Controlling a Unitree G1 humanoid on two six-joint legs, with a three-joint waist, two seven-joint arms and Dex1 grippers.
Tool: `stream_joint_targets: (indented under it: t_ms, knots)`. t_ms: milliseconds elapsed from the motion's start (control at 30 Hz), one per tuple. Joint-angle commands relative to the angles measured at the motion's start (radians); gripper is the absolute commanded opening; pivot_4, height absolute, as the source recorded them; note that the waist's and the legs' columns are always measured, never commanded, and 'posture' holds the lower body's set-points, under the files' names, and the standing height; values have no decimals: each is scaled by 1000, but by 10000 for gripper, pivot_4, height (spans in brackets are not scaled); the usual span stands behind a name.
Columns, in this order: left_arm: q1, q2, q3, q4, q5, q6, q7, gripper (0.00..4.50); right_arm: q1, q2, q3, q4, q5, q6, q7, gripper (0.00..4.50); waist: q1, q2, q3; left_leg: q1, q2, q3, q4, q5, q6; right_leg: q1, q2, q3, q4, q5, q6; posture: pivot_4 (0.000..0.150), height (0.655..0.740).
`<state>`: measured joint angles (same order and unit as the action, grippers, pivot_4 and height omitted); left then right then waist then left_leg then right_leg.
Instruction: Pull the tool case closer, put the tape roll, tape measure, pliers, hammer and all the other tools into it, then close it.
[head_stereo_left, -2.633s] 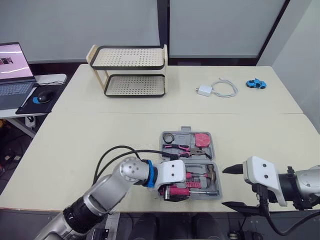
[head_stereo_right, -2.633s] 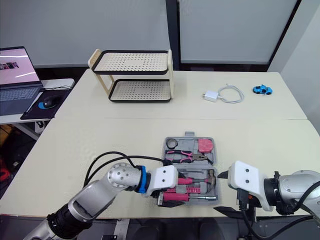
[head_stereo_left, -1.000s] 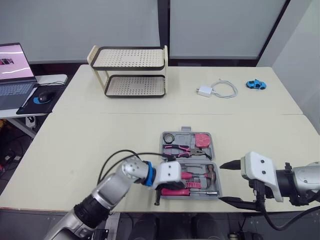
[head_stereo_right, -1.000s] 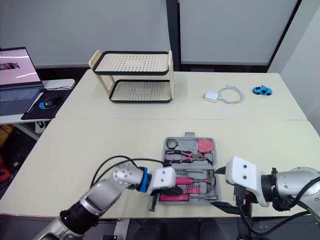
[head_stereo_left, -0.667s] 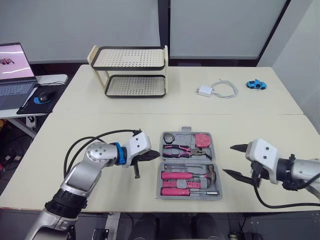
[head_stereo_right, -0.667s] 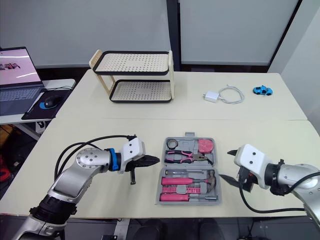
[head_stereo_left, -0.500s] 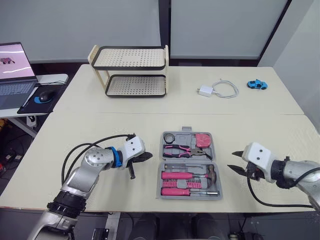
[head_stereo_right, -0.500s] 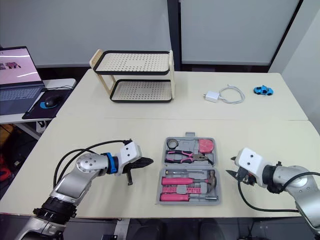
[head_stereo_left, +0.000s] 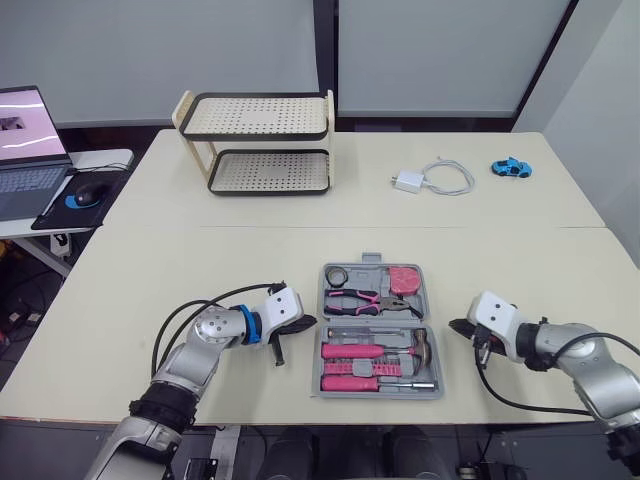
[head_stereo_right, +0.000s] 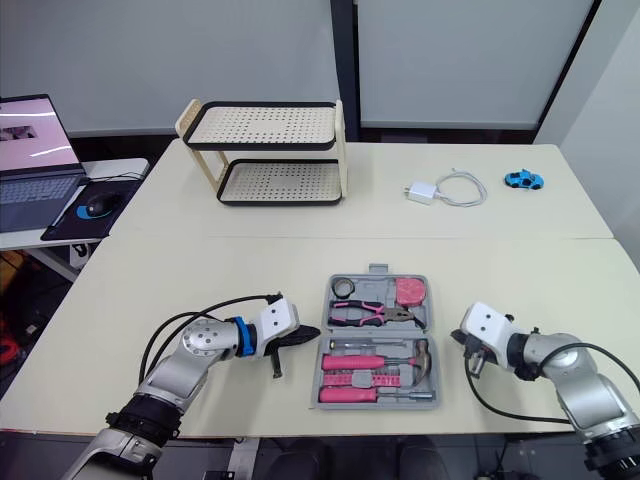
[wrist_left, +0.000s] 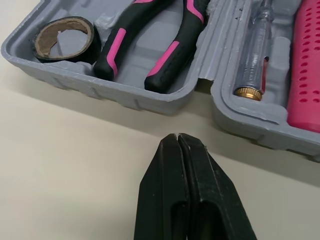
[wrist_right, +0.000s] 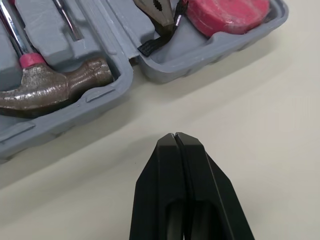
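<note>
The grey tool case (head_stereo_left: 432, 388) lies open near the table's front edge. Its far half holds the black tape roll (head_stereo_left: 335, 274), the pink-handled pliers (head_stereo_left: 362, 299) and the pink tape measure (head_stereo_left: 404, 278). Its near half holds the hammer (head_stereo_left: 420, 346) and pink-handled screwdrivers (head_stereo_left: 350, 368). My left gripper (head_stereo_left: 308, 322) is shut and empty, just off the case's left side; its tip (wrist_left: 177, 136) points at the hinge gap between the case's halves. Shut and empty too, my right gripper (head_stereo_left: 455, 325) sits off the right side, its tip (wrist_right: 174, 135) near the hammer head (wrist_right: 55, 95).
A two-tier perforated rack (head_stereo_left: 260, 140) stands at the back left. A white charger with its cable (head_stereo_left: 430, 178) and a blue toy car (head_stereo_left: 511, 167) lie at the back right. A laptop (head_stereo_left: 25, 130) and a mouse (head_stereo_left: 85, 193) sit on a side desk to the left.
My left gripper has come out of the case's near half and now rests at its left side. My right gripper has shut and moved in toward the case's right edge.
</note>
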<state>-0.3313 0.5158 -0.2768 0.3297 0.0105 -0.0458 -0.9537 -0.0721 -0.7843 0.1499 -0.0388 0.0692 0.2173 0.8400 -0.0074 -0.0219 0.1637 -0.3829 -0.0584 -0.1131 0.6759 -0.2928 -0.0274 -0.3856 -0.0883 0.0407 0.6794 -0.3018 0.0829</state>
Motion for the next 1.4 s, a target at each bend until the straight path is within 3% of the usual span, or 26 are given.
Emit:
stream_joint_targets:
  t_ms: [33,833,1400]
  knots:
    - [-18,-15,-8,15,14,-28,2,0,-31,21,10,17,-18,-24,6,213,-1,0,0,0,0,0,0,0,0,0,0,0,0,0,0,1500,7400]
    - [-20,-42,-34,9,33,-23,-39,0,-94,134,68,55,-43,-8,50,213,-1,1,-1,0,0,0,0,0,0,0,0,0,0,0,0,1500,7400]
    - [80,15,-29,-192,3,90,-85,0,-87,151,87,-8,-29,24,74,213,-20,1,-1,0,0,0,-1,0,0,-1,0,0,0,0,0,1500,7400]
